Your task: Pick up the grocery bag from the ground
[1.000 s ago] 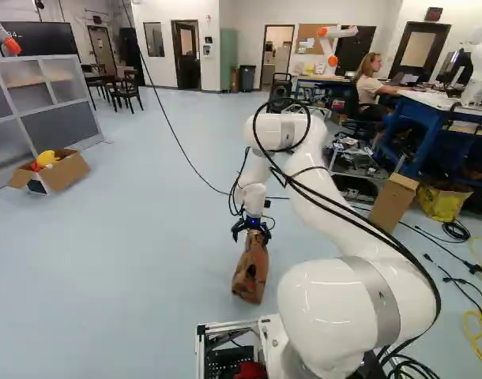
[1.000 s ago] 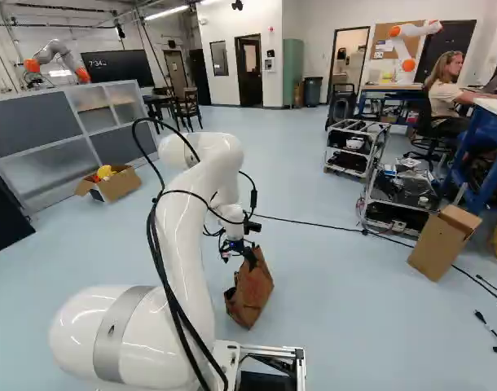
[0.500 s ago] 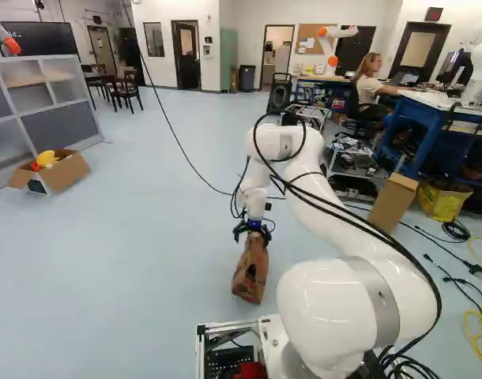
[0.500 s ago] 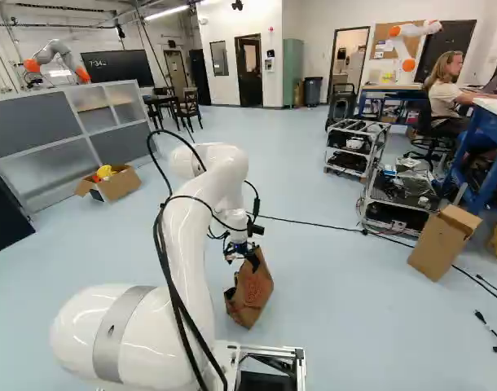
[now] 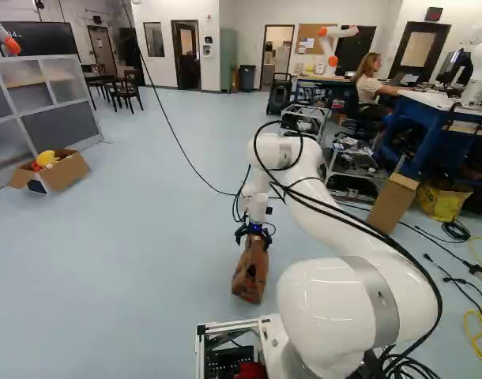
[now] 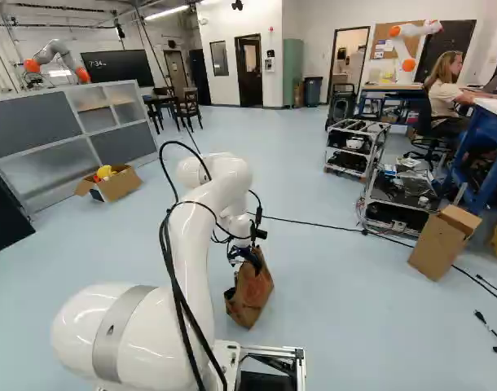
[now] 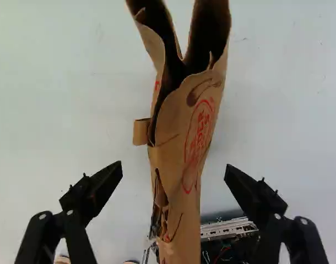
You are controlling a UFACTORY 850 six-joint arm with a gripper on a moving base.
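Left base view, gripper (image 5: pixel 253 239): pointing down over the bag top, right of the middle.
Grocery bag (image 5: pixel 250 276): brown paper, on the floor (image 5: pixel 138 245), under the gripper, near the base frame (image 5: pixel 225 326). Looks tilted.
Arm (image 5: pixel 303 197): bent out from its base joint, last part hanging down to the gripper, black cables (image 5: pixel 370 224) along it.
Open box (image 5: pixel 65 174): cardboard, at the left by the grey partition (image 5: pixel 61 128), yellow and red things in it.
Right base view, bag: on the floor, tilted, lower middle, top right at the gripper. Far finger hard to make out.
Tall box (image 6: pixel 434 251): cardboard, leaning, at the right, beside a cart (image 6: pixel 400 188) with gear on it.
Wrist view, jaws: wide apart, black fingers (image 7: pixel 103 184) on opposite sides of the bag, visible gap each side, no clamp.
Bag: between the fingers and running on ahead of them, mouth spread into two flaps, small folded paper tab (image 7: pixel 140 132) sticking out one side, red print on the face.
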